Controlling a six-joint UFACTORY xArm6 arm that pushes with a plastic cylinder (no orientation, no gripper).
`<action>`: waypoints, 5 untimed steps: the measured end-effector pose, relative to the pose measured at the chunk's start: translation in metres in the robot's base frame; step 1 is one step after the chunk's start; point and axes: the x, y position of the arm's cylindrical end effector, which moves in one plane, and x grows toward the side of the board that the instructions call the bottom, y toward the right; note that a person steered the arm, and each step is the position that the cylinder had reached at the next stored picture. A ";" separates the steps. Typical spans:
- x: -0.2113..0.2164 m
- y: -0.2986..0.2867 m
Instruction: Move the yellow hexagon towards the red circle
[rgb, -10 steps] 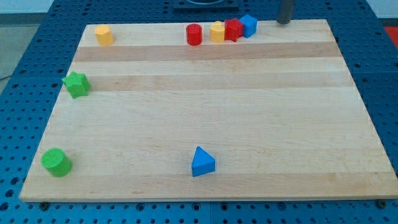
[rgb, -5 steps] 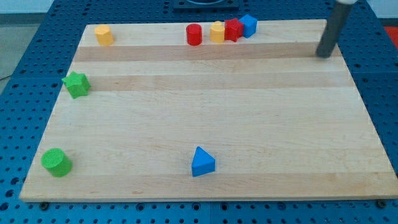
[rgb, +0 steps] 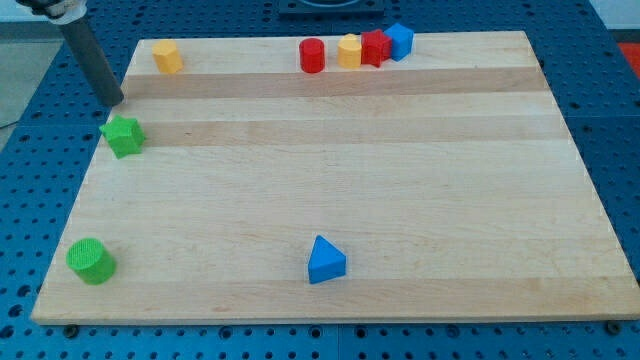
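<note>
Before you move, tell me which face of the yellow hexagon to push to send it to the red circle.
Push its left face. The yellow hexagon sits upright, far left of the red circle along the top edge. My tip is below-left of it, above the green star.

1. The place looked like a robotics lab or test bench, not a home.
2. A blue perforated plate (rgb: 600, 150) with a regular grid of holes lay under everything, the sort used for bolting down fixtures.
3. On it sat a pale wooden table (rgb: 350, 180) made of glued planks.
4. Small moulded blocks in plain colours, such as the green star (rgb: 123, 135) at 9 o'clock, resembled test pieces.
</note>
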 end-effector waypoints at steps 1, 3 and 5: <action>-0.004 0.000; -0.039 0.001; -0.109 0.007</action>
